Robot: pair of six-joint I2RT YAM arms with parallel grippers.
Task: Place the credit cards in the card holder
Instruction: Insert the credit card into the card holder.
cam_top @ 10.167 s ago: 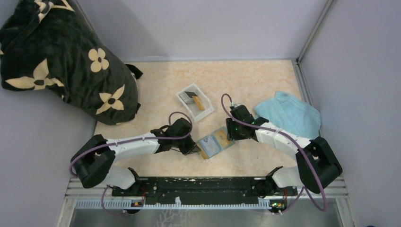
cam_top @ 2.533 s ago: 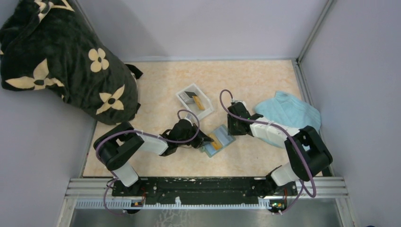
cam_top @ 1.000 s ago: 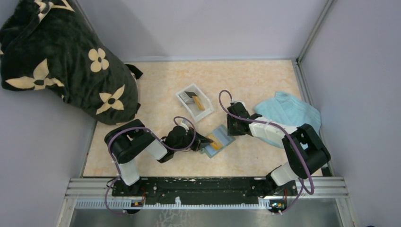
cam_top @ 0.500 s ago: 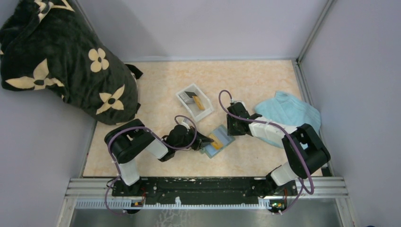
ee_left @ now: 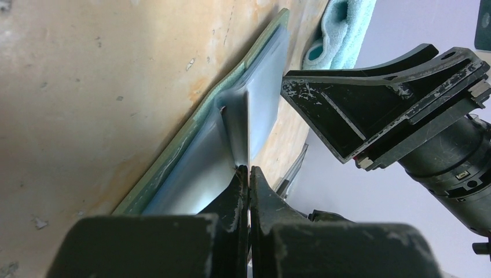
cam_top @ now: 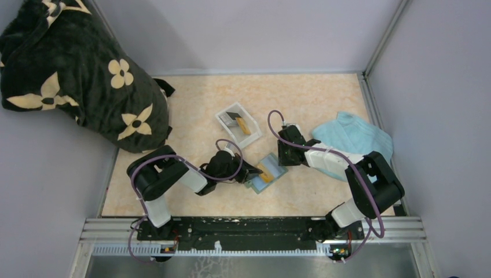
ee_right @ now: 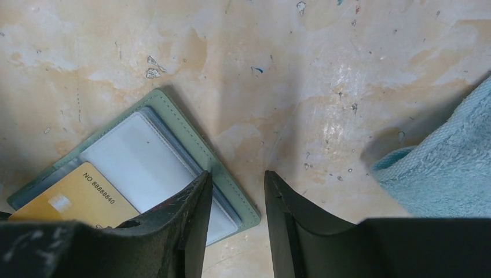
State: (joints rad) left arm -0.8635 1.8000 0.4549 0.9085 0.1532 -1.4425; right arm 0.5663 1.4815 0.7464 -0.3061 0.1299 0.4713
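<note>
My left tool is pressed together, pinching a gold card and holding it over the pale blue inside of the open card holder. The holder lies flat on the worktop, just below the middle of the top view, green outside down and pale blue inside up. The gold card in my left tool is over its inner face, near the lower left of my right wrist view.

My right tool is spread about halfway and grips nothing. It stands over the holder's corner, with one finger overlapping the green rim and the other over bare worktop. I cannot tell whether that finger is touching the holder.

Towards the back of the top view, a white tray holds an orange card and a dark card, well apart from the holder. A light blue towel lies crumpled at the right and a black flower-print blanket is heaped at the upper left.
</note>
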